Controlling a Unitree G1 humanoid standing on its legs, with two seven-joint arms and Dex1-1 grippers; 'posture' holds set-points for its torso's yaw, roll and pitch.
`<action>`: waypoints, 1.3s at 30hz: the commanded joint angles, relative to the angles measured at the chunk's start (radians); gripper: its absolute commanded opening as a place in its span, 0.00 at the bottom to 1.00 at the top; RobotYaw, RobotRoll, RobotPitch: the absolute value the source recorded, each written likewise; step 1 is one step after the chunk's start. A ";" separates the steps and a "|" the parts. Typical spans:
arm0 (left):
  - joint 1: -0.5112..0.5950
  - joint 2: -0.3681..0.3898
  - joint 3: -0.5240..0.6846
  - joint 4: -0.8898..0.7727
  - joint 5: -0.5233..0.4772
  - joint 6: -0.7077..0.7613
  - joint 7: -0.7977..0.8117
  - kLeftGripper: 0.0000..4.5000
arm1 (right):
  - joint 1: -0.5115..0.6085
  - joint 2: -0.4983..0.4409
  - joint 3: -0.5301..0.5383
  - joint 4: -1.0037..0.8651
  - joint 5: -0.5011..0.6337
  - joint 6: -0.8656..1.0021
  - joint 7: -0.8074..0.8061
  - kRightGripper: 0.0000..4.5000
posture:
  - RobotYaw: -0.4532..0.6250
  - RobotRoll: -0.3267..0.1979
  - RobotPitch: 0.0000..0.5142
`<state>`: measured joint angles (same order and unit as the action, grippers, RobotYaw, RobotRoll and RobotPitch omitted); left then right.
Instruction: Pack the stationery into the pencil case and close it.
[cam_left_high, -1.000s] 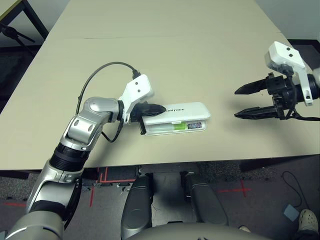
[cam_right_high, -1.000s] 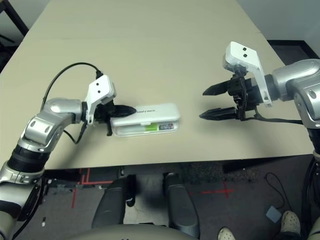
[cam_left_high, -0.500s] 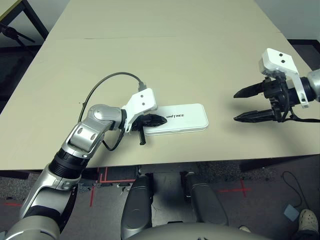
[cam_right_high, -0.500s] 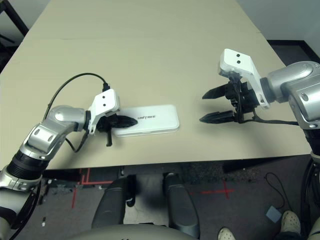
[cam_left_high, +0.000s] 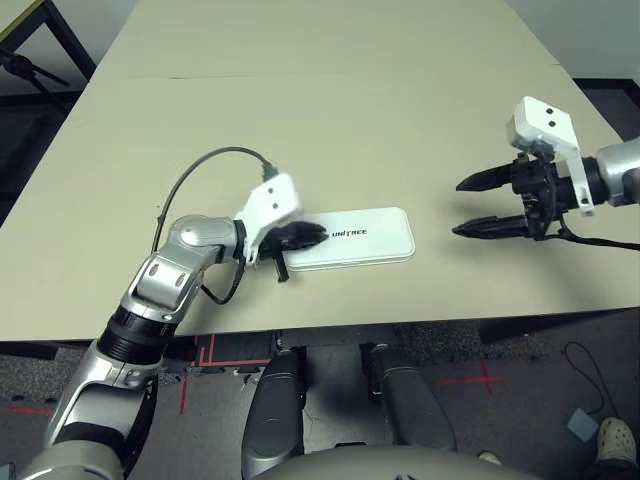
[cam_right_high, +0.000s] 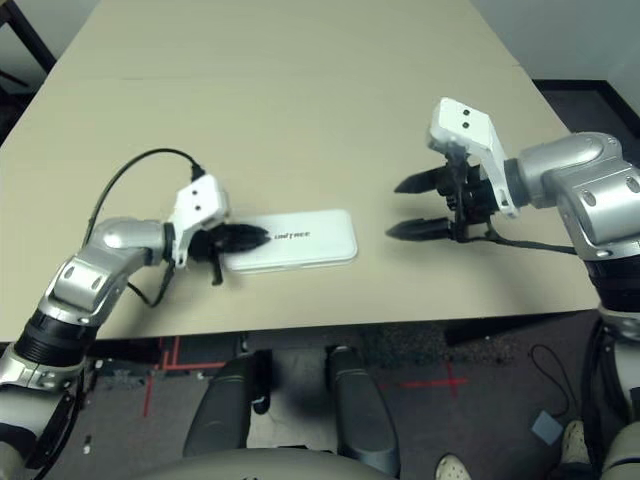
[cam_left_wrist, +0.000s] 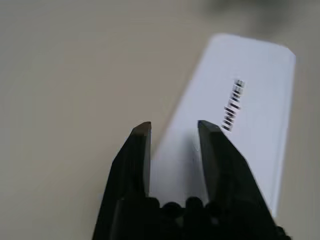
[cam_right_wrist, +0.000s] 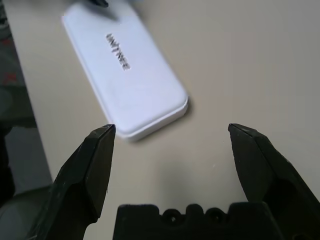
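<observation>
- The pencil case (cam_left_high: 350, 238) is seen lying flat and shut near the table's (cam_left_high: 330, 110) front edge.
- At its left end the left gripper (cam_left_wrist: 172, 131) is parted slightly, nothing grasped.
- The right gripper (cam_left_high: 468, 205), spread wide and empty, is held well apart.

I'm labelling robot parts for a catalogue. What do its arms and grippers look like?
Both arms are silver metal with black joint rings. Each wrist carries a white angular housing, and a black cable loops from the left one. The left gripper and right gripper each have two tapered black fingers.
</observation>
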<state>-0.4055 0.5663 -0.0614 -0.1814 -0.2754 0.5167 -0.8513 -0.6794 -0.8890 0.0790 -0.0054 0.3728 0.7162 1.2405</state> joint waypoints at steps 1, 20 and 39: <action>0.066 -0.031 0.090 -0.023 -0.028 -0.035 0.077 0.64 | 0.033 0.057 -0.069 0.045 0.011 -0.033 -0.092 1.00 | 0.43 0.62 0.40; -0.060 -0.066 0.488 0.434 -0.002 -0.430 0.487 1.00 | -0.166 0.333 -0.310 0.723 -0.161 -0.644 -0.799 1.00 | 0.45 0.62 0.37; -0.133 -0.036 0.484 0.676 -0.002 -0.595 0.536 1.00 | -0.186 0.295 -0.366 0.983 -0.200 -0.834 -1.064 1.00 | 0.40 0.62 0.41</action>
<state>-0.5377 0.5307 0.4286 0.4641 -0.2855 -0.0676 -0.3201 -0.8820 -0.5775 -0.2660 0.9563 0.1719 -0.1052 0.1867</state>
